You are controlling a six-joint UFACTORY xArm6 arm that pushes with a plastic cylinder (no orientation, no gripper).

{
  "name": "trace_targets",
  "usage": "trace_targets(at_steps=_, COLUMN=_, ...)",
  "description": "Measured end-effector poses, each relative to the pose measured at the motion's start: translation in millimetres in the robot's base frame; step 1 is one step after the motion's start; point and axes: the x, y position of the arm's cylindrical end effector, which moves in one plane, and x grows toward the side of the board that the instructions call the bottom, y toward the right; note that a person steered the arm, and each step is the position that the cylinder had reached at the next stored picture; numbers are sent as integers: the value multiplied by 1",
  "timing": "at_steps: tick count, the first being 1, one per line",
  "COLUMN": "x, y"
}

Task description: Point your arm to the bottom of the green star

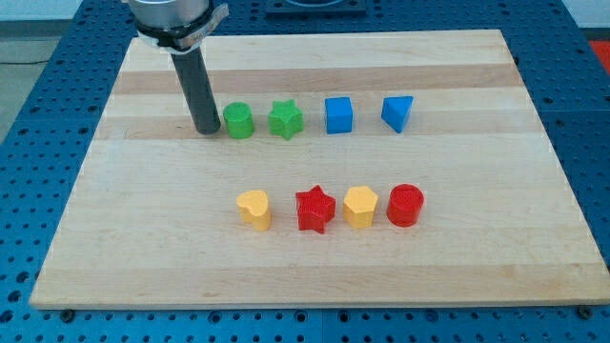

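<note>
The green star sits on the wooden board in the upper row, right of a green cylinder. My tip rests on the board just left of the green cylinder, close to it or touching it. The cylinder lies between my tip and the star. The rod rises from the tip toward the view's top left.
A blue cube and a blue triangle continue the upper row to the right. A lower row holds a yellow heart, a red star, a yellow hexagon and a red cylinder. The board lies on a blue perforated table.
</note>
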Motion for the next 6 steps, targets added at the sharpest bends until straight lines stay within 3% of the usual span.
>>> trace_targets(at_steps=2, x=35, y=1)
trace_targets(at_steps=6, x=25, y=141)
